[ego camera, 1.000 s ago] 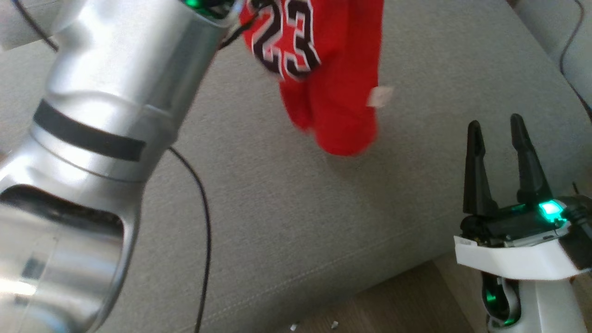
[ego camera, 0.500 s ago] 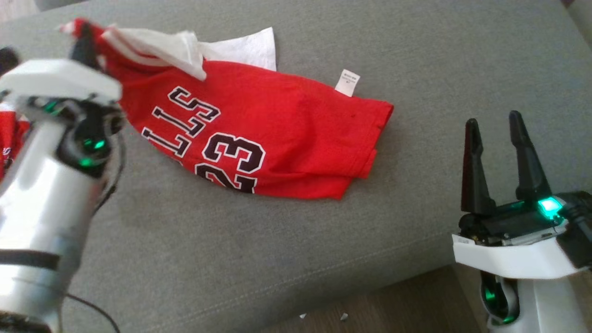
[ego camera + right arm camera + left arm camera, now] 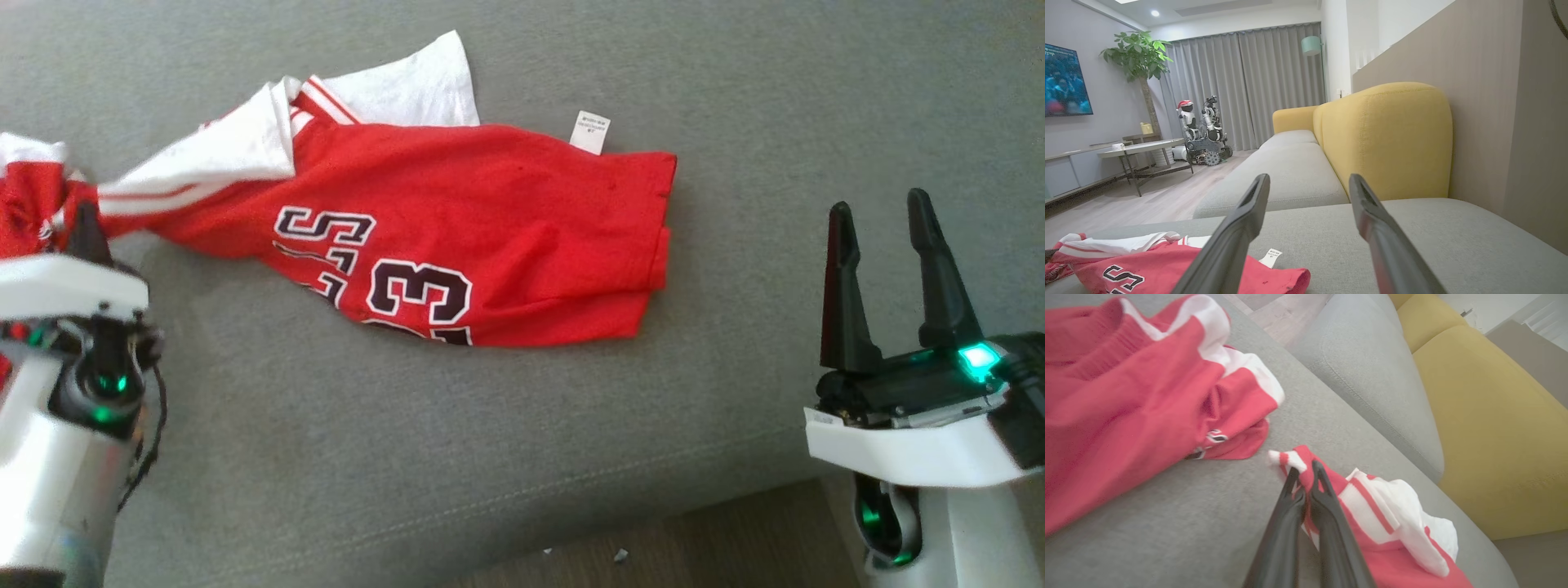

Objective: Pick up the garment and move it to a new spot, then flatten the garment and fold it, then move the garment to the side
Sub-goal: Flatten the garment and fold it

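The garment [image 3: 490,220], a red jersey with black white-outlined letters and numbers, lies stretched across the grey sofa cushion [image 3: 490,457], its white inside showing at the top and a small white tag [image 3: 589,132] at its far edge. My left gripper [image 3: 85,230] at the lower left is shut on the jersey's striped trim; the left wrist view shows the dark fingers [image 3: 1290,506] pinching that strap, with the garment [image 3: 1384,522] trailing to the right. My right gripper [image 3: 878,208] stands open at the lower right, apart from the cloth. In the right wrist view, the garment [image 3: 1167,265] lies low and left of the open right gripper [image 3: 1308,179].
A second red garment [image 3: 1126,396] with white trim and a small logo lies just beyond my left fingertips, also at the head view's left edge [image 3: 24,204]. Yellow sofa backs [image 3: 1384,139] rise behind the cushion. Wooden floor [image 3: 653,547] runs along the cushion's front edge. A table [image 3: 1143,149] and another robot [image 3: 1202,130] stand farther off.
The head camera has shifted. The jersey hung bunched from my raised left gripper; now it lies spread on the cushion, with that gripper lowered to the left and still gripping it. The right gripper is unchanged.
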Available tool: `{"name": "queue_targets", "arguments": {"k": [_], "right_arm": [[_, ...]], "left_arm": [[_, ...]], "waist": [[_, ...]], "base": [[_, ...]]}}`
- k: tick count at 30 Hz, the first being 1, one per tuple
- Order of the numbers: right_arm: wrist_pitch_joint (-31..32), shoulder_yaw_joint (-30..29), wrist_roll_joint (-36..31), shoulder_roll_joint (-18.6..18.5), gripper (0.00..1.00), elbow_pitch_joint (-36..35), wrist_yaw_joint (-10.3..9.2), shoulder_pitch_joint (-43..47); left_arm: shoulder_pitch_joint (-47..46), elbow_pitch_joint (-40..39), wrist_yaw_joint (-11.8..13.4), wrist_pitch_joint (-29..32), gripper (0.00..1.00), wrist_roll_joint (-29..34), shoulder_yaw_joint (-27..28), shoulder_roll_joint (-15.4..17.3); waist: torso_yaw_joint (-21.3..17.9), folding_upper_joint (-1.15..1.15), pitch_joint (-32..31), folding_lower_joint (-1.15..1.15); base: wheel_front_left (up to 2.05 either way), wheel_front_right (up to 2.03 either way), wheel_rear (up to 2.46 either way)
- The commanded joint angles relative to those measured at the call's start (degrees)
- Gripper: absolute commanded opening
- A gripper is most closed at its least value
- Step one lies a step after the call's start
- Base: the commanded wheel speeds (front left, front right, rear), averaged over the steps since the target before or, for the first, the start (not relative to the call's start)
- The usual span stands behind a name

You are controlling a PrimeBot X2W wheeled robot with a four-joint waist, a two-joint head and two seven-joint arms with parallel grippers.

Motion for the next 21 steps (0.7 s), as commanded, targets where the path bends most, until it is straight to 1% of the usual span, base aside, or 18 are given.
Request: {"name": "queue_targets", "arguments": {"k": [1, 2, 3, 4, 5, 6, 7, 10, 14, 16, 18, 20, 21], "right_arm": [[-0.4, 1.1, -0.6, -0.1, 1.0, -1.8, 0.37, -0.6], [-0.4, 1.2, -0.7, -0.1, 1.0, -1.7, 0.37, -0.6], [-0.4, 1.3, -0.9, -0.1, 1.0, -1.6, 0.37, -0.6], [-0.4, 1.3, -1.0, -0.1, 1.0, -1.6, 0.37, -0.7], [-0.4, 1.3, -1.1, -0.1, 1.0, -1.6, 0.37, -0.7], [-0.4, 1.4, -1.3, -0.1, 1.0, -1.5, 0.37, -0.8], [-0.4, 1.5, -1.4, -0.1, 1.0, -1.4, 0.37, -0.8], [-0.4, 1.8, -1.8, -0.1, 1.0, -1.1, 0.37, -0.9], [-0.4, 2.0, -2.1, -0.1, 1.0, -0.8, 0.37, -0.9], [-0.4, 2.1, -2.1, -0.1, 1.0, -0.4, 0.37, -0.8], [-0.4, 2.1, -2.1, -0.1, 1.0, 0.0, 0.37, -0.8], [-0.4, 2.5, -2.0, -0.1, 1.0, 0.6, 0.37, -0.6], [-0.4, 3.1, -1.8, -0.1, 1.0, 1.5, 0.37, -0.4]], "left_arm": [[-0.6, -2.1, 0.6, -0.7, 0.0, 0.6, 2.8, 3.2], [0.5, -2.5, 0.9, -0.7, 0.0, 1.3, 3.3, 3.4], [1.5, -3.0, 1.2, -0.7, 0.09, 2.2, 3.8, 3.5], [2.4, -3.4, 1.5, -0.7, 0.36, 3.2, 4.4, 3.5], [3.2, -3.8, 1.7, -0.7, 0.59, 4.5, 5.0, 3.5], [3.8, -4.3, 1.8, -0.7, 0.97, 6.1, 5.5, 3.4], [4.4, -4.7, 2.1, -0.7, 1.0, 7.7, 6.2, 3.2], [5.9, -7.0, 3.3, -0.7, 1.0, 15.4, 8.8, 2.6], [9.0, -13.2, 5.1, -0.7, 1.0, 29.6, 12.2, 0.6], [11.2, -17.3, 5.7, -0.7, 1.0, 36.9, 13.4, -1.2], [13.5, -21.1, 5.8, -0.7, 1.0, 43.4, 13.9, -3.4], [15.6, -24.6, 5.5, -0.7, 1.0, 48.9, 14.1, -5.8], [17.4, -27.3, 4.9, -0.7, 1.0, 53.1, 14.7, -8.1]], "waist": [[0.9, 0.0, -0.1, 0.0], [1.2, 0.0, -0.2, 0.0], [1.7, 0.0, -0.2, 0.0], [2.0, 0.0, -0.2, 0.0], [2.4, 0.0, -0.1, 0.0], [2.8, 0.0, 0.0, 0.0], [3.1, 0.0, 0.0, 0.0], [3.8, 0.0, 0.0, 0.0], [4.3, 0.0, 0.1, 0.0], [4.4, 0.0, 0.0, 0.0], [4.5, 0.0, -0.1, 0.0], [4.5, 0.0, -0.4, 0.0], [4.5, 0.0, -0.8, 0.0]], "base": [[0.0, 0.0, 0.0], [0.0, 0.0, 0.0], [0.0, 0.0, 0.0], [0.0, 0.0, 0.0], [0.0, 0.0, 0.0], [0.0, 0.0, 0.0], [0.0, 0.0, 0.0], [0.0, 0.0, 0.0], [0.0, 0.0, 0.0], [0.0, 0.0, 0.0], [0.0, 0.0, 0.0], [0.0, 0.0, 0.0], [0.0, 0.0, 0.0]]}}
